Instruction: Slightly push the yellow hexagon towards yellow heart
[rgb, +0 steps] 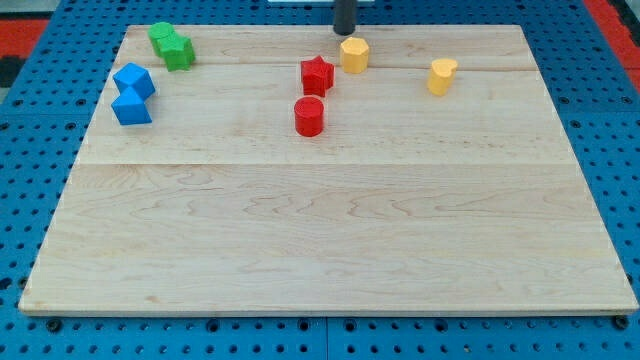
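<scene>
- Yellow hexagon (354, 54) sits at upper centre of the frame, yellow heart (442, 76) to its right.
- My tip (344, 32) is a bare rod without jaws, just above-left of the hexagon.
- The hexagon is probably light, stiff and slippery; push its left face.

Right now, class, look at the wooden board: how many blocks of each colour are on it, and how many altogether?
Green: 2, the green blocks touching at the view's top left.
Blue: 2, the blue blocks touching below them.
Red: 2, the red star and the red cylinder.
Yellow: 2, the yellow hexagon and the yellow heart.
Total: 8 blocks.
</scene>
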